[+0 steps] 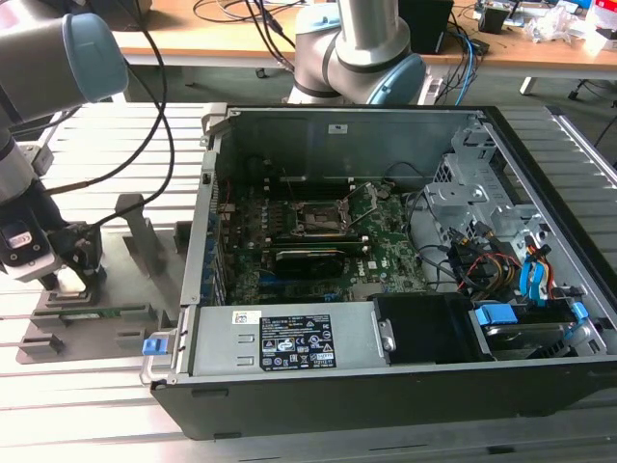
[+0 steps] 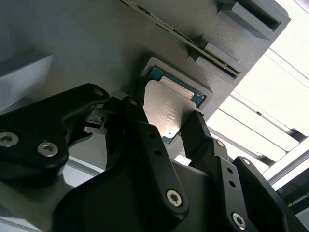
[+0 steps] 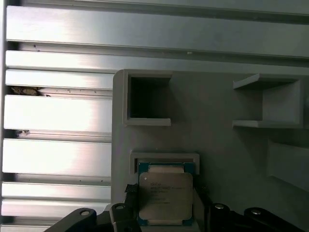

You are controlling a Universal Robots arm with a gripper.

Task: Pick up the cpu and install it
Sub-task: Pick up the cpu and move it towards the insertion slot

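Observation:
The cpu (image 2: 168,107) (image 3: 164,197), a silvery square chip on a green board, lies flat in a shallow recess of the grey holder plate (image 3: 222,150) (image 1: 125,275). My gripper (image 2: 164,121) (image 3: 165,194) (image 1: 69,278) is low over that plate at the exterior view's left. It is closed, with one black finger on each side of the chip. The fingers (image 2: 137,116) press against the chip's edges, with no gap. Inside the open computer case, the black socket frame (image 1: 318,220) sits on the green motherboard.
The computer case (image 1: 386,357) fills the middle and the exterior view's right, with cables, drive bays and a power supply inside. The holder plate carries other grey blocks (image 3: 268,104) and an upright fin (image 1: 135,227). A ribbed metal table (image 3: 58,154) lies underneath. A second arm's base (image 1: 362,48) stands behind the case.

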